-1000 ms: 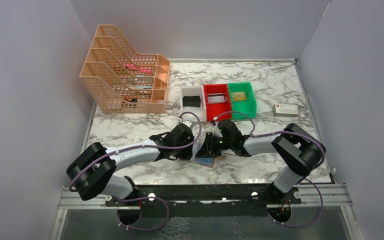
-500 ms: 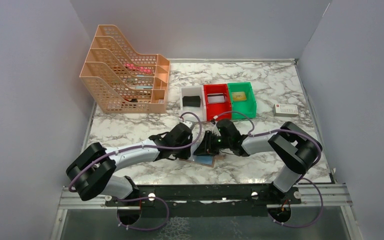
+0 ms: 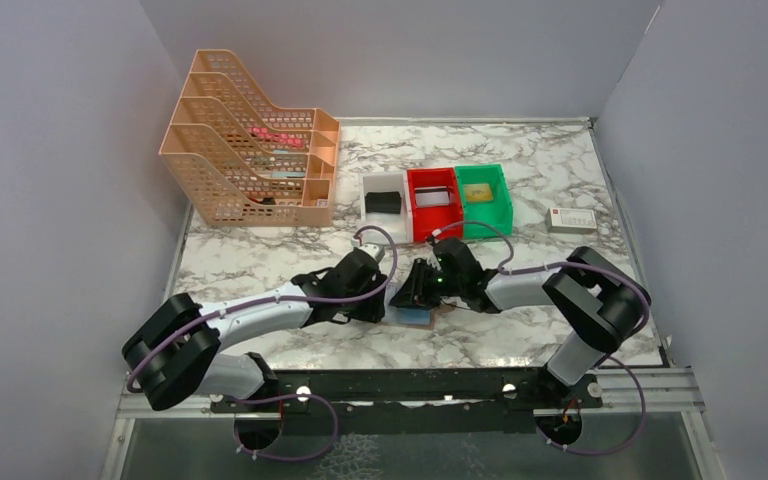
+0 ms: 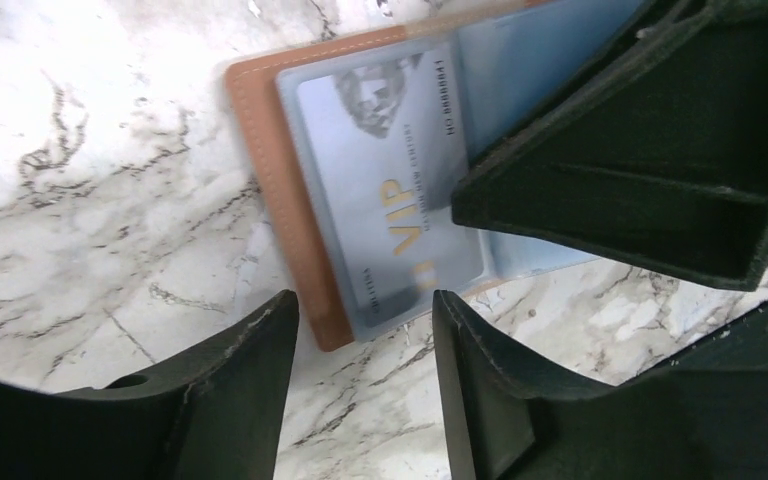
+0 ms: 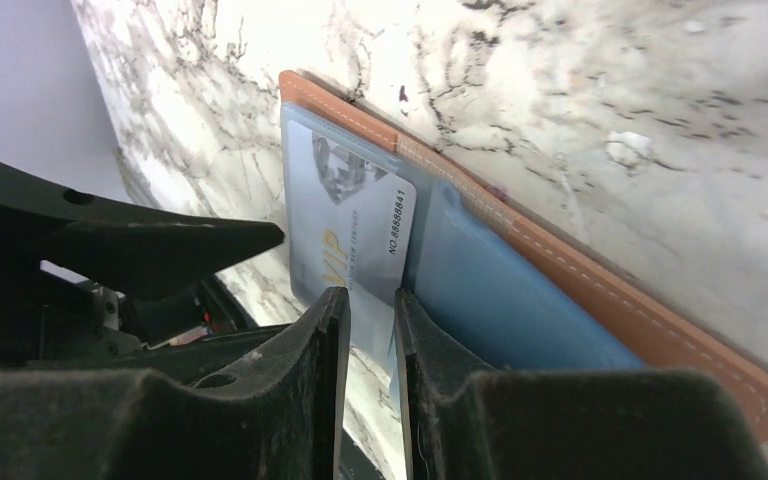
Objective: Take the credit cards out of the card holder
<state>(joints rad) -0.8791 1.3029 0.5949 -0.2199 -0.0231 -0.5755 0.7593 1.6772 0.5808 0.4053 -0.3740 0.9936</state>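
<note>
The left arm (image 3: 260, 310) and right arm (image 3: 530, 285) stretch low over the counter (image 3: 260, 262), wrists converging. The right tool (image 5: 372, 295), nearly pressed together, is at the near edge of the credit card (image 5: 352, 235), which lies in the card holder (image 5: 600, 292) beneath it. The left tool (image 4: 365, 302) hovers spread just beside the holder, and the right tool hides the holder's far half from it.

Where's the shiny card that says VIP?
The VIP card lies in the spread-open card holder on the marble table, near the front middle in the top view, right between the left hand and the right hand.

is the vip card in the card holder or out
In. The vip card sits under the clear sleeve of the spread-open card holder.
</note>
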